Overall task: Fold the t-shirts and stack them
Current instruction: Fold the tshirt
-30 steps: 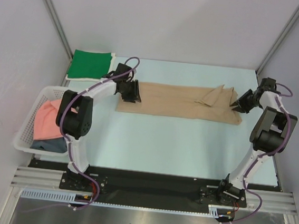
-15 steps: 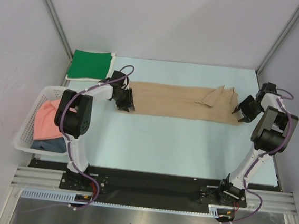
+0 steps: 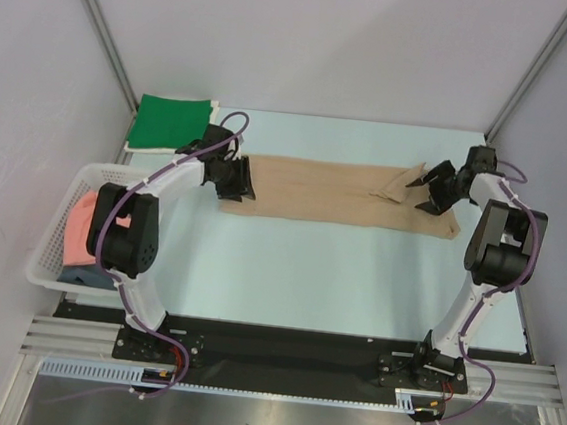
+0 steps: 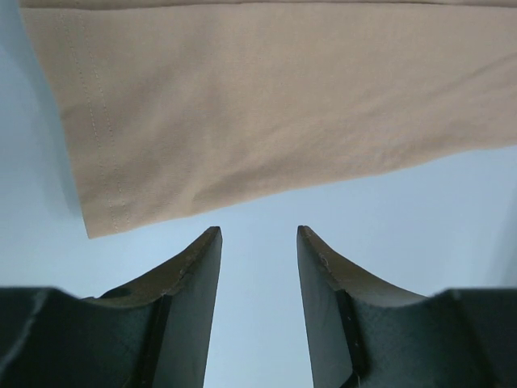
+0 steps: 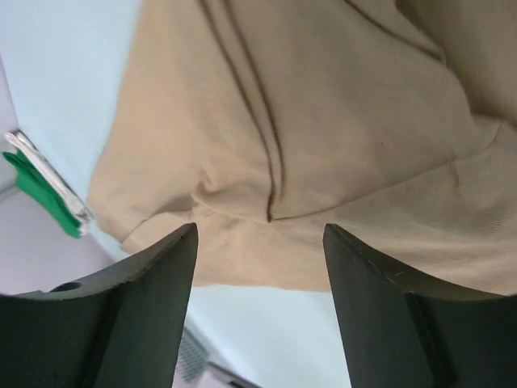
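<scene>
Left side of table [image 3: 309, 265]: green shirt [image 3: 170, 121] lies folded, out beyond the left gripper's [image 4: 258, 234] outer side. The basket [image 3: 47, 250] sits back toward that arm's base and plays no part in this step. Left gripper: jaws part open, nothing between them but bare table. A long side edge of the tan shirt [image 3: 336, 190] lies just ahead of the fingertips, not touching, and its near corner is ahead and slightly to the left. Tan shirt: already narrowed to a long flat strip on the table. Its long axis runs straight from one gripper to the other, so each hand stands at one short end. Right gripper [image 5: 258, 230]: jaws wide, nothing clamped, poised over the bulkier end where a folded flap and seam ridge lie directly ahead between the fingers. Cannot tell whether the tips touch the cloth. Judgement: the next fold is end over end along that axis. The left gripper is the nearer to a clean edge and needs only a short advance to pinch it. The right gripper faces layered cloth, so it risks taking only the top ply.
</scene>
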